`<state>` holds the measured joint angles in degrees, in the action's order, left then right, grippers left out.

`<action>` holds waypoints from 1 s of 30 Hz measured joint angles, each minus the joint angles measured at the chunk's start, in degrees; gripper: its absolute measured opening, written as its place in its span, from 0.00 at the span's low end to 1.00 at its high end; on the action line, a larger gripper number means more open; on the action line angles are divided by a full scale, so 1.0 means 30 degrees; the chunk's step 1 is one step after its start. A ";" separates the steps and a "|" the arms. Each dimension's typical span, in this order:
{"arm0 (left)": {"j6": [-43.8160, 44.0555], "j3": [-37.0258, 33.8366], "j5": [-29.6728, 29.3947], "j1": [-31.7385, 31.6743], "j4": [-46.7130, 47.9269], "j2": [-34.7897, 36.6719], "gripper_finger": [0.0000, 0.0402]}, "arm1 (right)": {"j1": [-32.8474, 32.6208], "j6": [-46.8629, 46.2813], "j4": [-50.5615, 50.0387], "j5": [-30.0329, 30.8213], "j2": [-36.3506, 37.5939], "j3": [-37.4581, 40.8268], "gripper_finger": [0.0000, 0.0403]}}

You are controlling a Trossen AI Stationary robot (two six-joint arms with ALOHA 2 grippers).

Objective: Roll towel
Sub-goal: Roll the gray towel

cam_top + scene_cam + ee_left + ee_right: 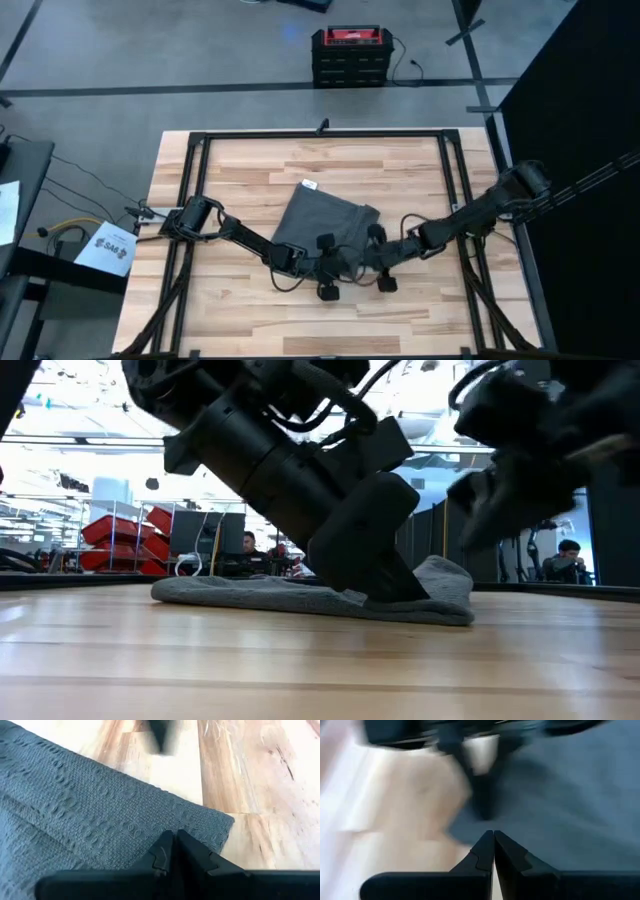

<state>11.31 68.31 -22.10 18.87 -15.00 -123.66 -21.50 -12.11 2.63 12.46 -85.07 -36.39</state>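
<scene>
High view puts the towel (318, 222) near the middle of the wooden table (240, 170), a dark grey cloth lying skewed, its small white tag (309, 185) at the corner pointing toward the table's far edge. The near edge of the cloth is hidden under both arms, which meet there from either side. The left gripper (327, 262) sits over the towel's near edge and the right gripper (375, 258) over its near right corner; from above neither set of fingertips can be made out.

Left wrist view shows that arm's two dark fingers (192, 854) pressed tip to tip, closed, with the towel's edge right at the tips; whether any cloth is pinched between them cannot be told. The weave is a ribbed, bumpy knit, and a rounded corner of the cloth lies on pale planked wood.

Right wrist view is smeared: its fingers (512, 854) are likewise closed together, at the towel's edge, with the other arm's gripper blurred beyond.

Low view shows the towel as a flat heap with a raised fold at one end, largely blocked by a dark arm. No lettering on the tag is readable.
</scene>
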 joint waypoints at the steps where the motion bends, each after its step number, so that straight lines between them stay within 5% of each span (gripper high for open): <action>1: 0.0058 -0.0188 -0.0024 0.0029 -0.0384 0.0000 0.04 | 0.0247 0.0188 -0.0157 0.0395 0.0367 0.0131 0.00; 5: 0.0171 -0.0616 -0.0031 0.0121 -0.1151 0.0000 0.04 | 0.1703 0.0653 0.0042 0.0775 0.0472 0.0488 0.00; 14: 0.0185 -0.0630 -0.0182 0.0539 -0.0728 -0.0007 0.04 | 0.3685 0.1232 0.3685 0.0861 -0.4146 0.0525 0.00; 26: 0.1209 -0.0632 0.0289 0.0986 0.0071 -0.0029 0.04 | 0.6546 0.3993 0.2859 0.1977 -0.1522 0.0797 0.00; 30: 0.1347 -0.0632 0.0297 0.0993 0.0136 -0.0029 0.04 | 0.7086 0.3715 0.5762 0.1968 -0.2318 0.2154 0.00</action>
<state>15.35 66.41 -21.21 21.85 -14.59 -123.74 -0.24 -0.97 19.92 18.37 -92.02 -29.92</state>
